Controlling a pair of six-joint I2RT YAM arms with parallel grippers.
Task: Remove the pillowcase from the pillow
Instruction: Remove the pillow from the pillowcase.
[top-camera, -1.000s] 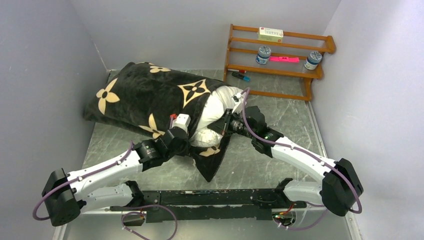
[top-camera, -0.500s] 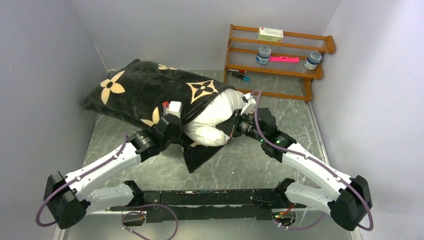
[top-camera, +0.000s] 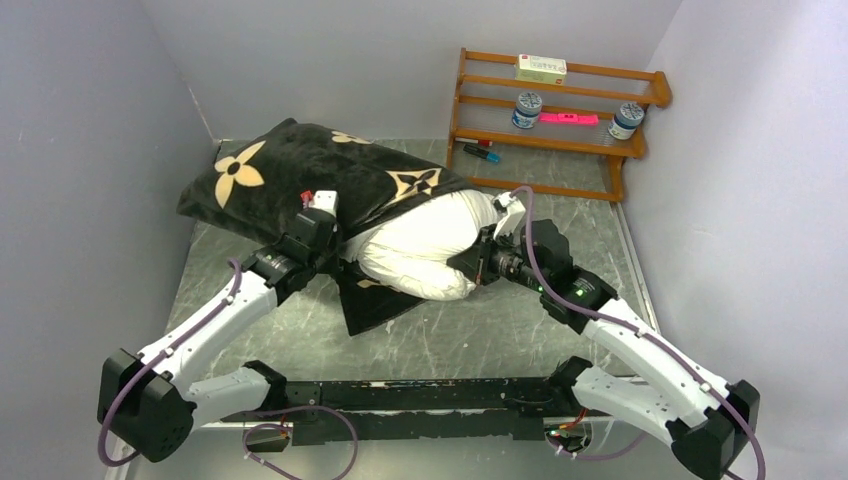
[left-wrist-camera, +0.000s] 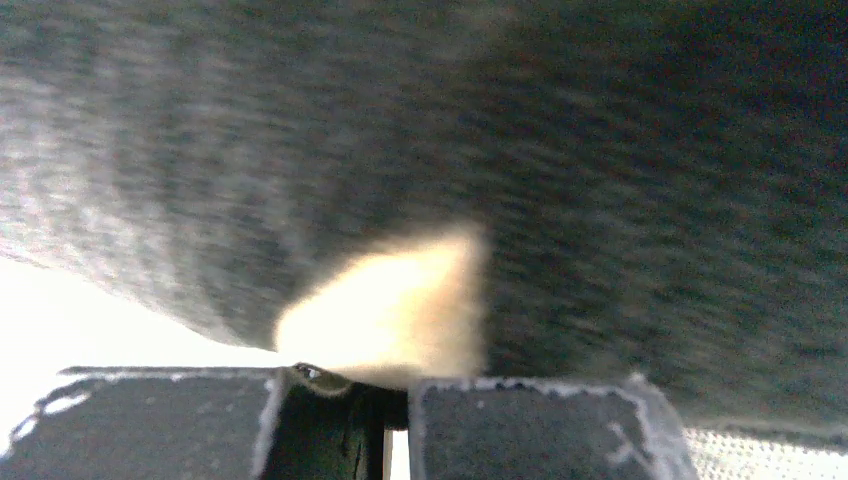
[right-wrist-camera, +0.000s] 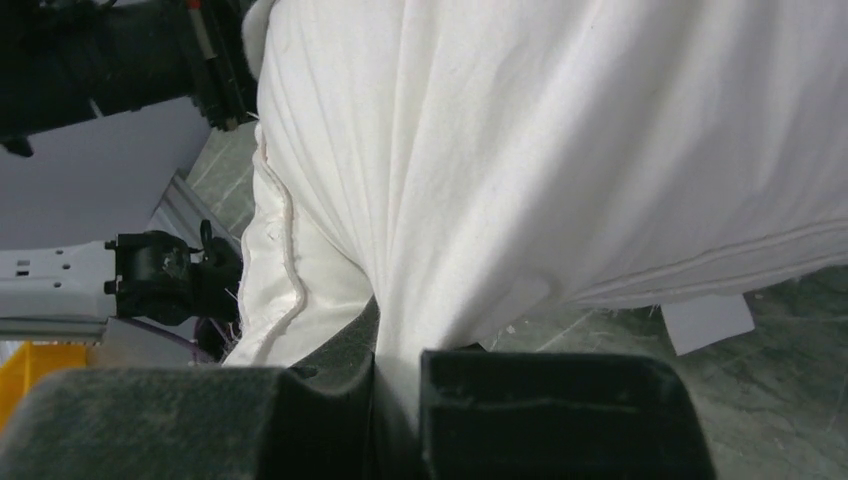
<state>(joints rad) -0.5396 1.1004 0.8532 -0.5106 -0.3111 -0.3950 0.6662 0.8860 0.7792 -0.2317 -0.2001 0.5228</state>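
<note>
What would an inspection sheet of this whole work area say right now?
Surface: grey marbled table, no spills seen.
Job's things: black flowered pillowcase covers the left part of the white pillow; its right end is bare.
Clutter: wooden rack holding jars, a box and a pink tag; a marker on the table.
Grippers: left jaws shut on the pillowcase; right jaws shut on the pillow.
Cables: purple cable arches beside the pillow.
Surroundings: plain grey walls.

wooden rack (top-camera: 590, 68) back right; white box (top-camera: 540, 68) on top shelf
</note>
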